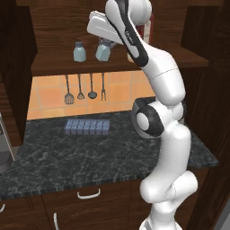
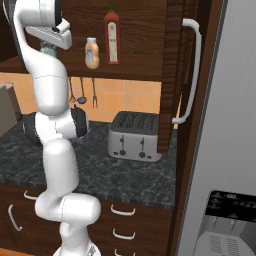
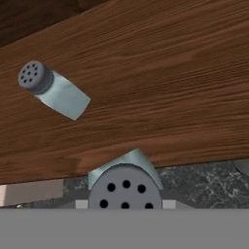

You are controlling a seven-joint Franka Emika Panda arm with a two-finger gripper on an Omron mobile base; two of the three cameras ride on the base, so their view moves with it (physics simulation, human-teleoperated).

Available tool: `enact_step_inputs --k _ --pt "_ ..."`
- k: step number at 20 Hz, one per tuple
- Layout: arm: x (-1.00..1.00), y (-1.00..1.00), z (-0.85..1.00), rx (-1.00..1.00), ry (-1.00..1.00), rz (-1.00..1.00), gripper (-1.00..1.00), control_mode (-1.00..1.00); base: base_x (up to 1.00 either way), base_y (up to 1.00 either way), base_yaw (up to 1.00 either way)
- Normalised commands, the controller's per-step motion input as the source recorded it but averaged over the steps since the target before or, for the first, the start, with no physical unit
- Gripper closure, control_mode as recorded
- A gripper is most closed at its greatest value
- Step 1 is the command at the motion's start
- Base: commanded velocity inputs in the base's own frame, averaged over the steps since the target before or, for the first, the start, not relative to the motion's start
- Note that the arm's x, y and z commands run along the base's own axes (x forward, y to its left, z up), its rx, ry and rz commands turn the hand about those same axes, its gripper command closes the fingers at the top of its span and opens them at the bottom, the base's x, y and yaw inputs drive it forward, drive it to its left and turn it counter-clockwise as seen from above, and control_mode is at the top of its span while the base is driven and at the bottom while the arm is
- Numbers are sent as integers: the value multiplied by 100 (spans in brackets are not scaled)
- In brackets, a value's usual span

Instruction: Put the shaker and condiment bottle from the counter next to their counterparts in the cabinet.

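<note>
The tool point(image 1: 104, 45) grips one shaker point(image 1: 103, 50) at the cabinet shelf's point(image 1: 54, 66) front edge, beside the second shaker point(image 1: 79, 51), with one orange bottle point(image 2: 91, 53) and one red bottle point(image 2: 112, 36) further right, above a toaster point(image 2: 135, 136) on the table point(image 1: 67, 157).

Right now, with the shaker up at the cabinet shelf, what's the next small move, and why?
Probably lower and open: the gripper is shut on the shaker, which looks about level with the plank shelf beside its twin. The orange bottle already stands by the red one.
</note>
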Motion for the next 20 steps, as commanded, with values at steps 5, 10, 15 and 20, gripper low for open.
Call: enact_step_inputs --k 5,10,15,20 --pt "49 0 0 0 9 1 100 -100 0 0 0" --pt "33 2 0 -6 8 0 100 -100 0 0 0" --pt "0 15 0 -1 0 0 100 -100 0 0 0" --pt "18 12 -12 -6 11 0 100 -100 0 0 0"
